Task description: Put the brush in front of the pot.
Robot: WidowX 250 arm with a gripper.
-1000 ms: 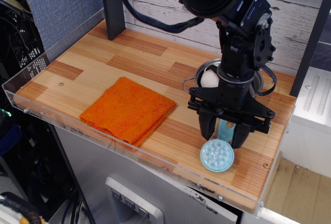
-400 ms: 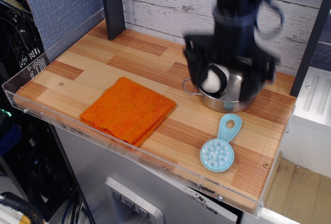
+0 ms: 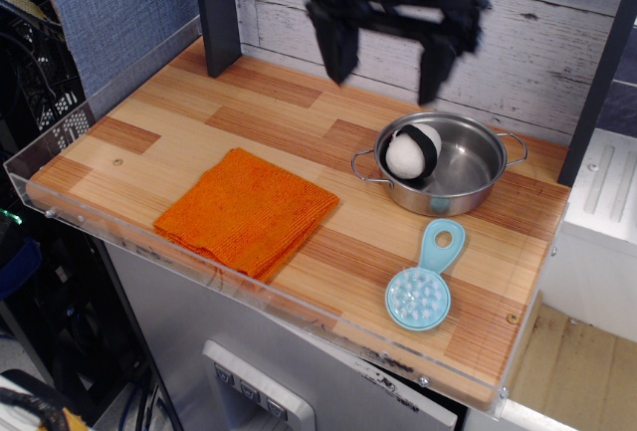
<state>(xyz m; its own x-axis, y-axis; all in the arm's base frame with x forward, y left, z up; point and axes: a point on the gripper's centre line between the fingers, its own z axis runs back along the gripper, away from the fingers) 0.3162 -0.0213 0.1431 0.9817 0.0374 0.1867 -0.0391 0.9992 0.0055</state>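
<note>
The light-blue brush (image 3: 425, 280) lies flat on the wooden tabletop, bristles up, its round head toward the front edge and its handle pointing at the pot. The shiny steel pot (image 3: 468, 168) stands just behind it at the right, holding a white-and-black ball (image 3: 411, 152). My gripper (image 3: 390, 61) hangs open and empty high above the table, up and to the left of the pot, far from the brush.
A folded orange cloth (image 3: 247, 210) lies on the left half of the table. A clear acrylic rim (image 3: 249, 285) runs along the front and left edges. A dark post (image 3: 216, 13) stands at the back left, another at the right.
My gripper let go of the brush handle, rose from the tabletop, and moved up and to the left past the pot. The brush stayed where it lay.
</note>
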